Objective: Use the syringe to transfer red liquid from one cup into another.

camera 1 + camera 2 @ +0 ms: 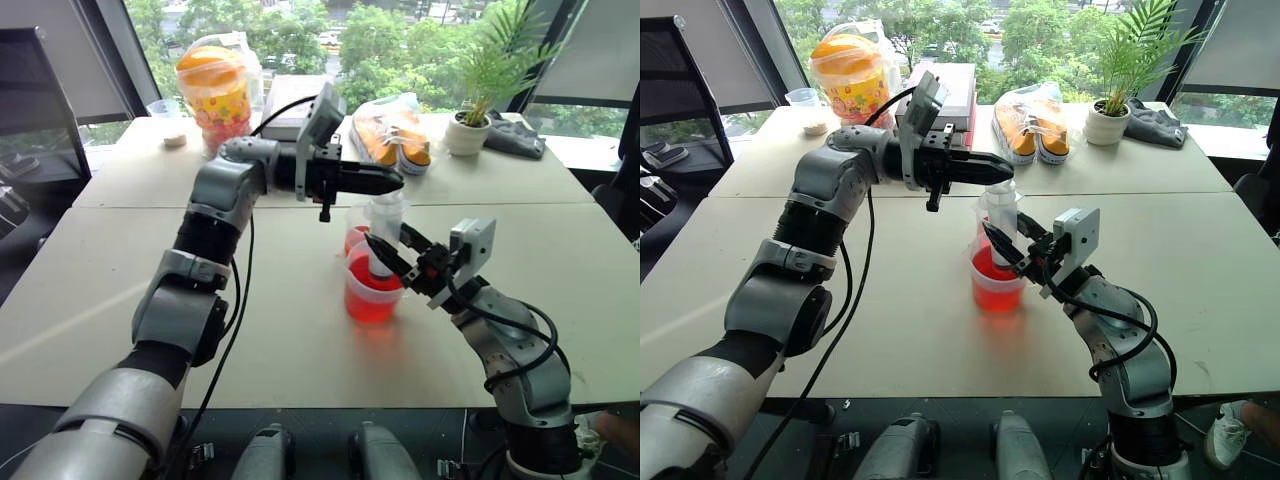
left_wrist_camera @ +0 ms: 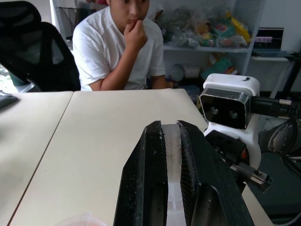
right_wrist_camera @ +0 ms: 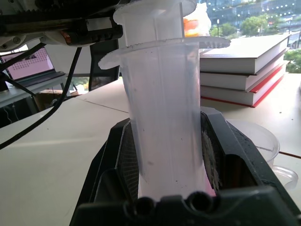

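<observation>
Beige tabletop (image 1: 120, 300). Clear cup (image 1: 370, 295) holding bright red-orange liquid (image 1: 368, 303). Translucent whitish syringe (image 3: 164, 113). Black gripper (image 1: 385, 258) fingers, grey arms. Background: orange-lidded jar (image 1: 213, 92) with multicoloured print, orange-and-white shoes (image 1: 392, 135), green plant (image 1: 495, 60) in white pot, person (image 2: 120, 47) in white shirt.

No text, brand or number can be read anywhere. The orange-topped snack tub (image 1: 215, 90) at the far left of the desk (image 1: 120, 260) carries colourful print, but it is too small to make out. The clear syringe (image 3: 164, 117) barrel shows no legible scale marks, and the stacked books (image 3: 244, 66) show no readable titles.
</observation>
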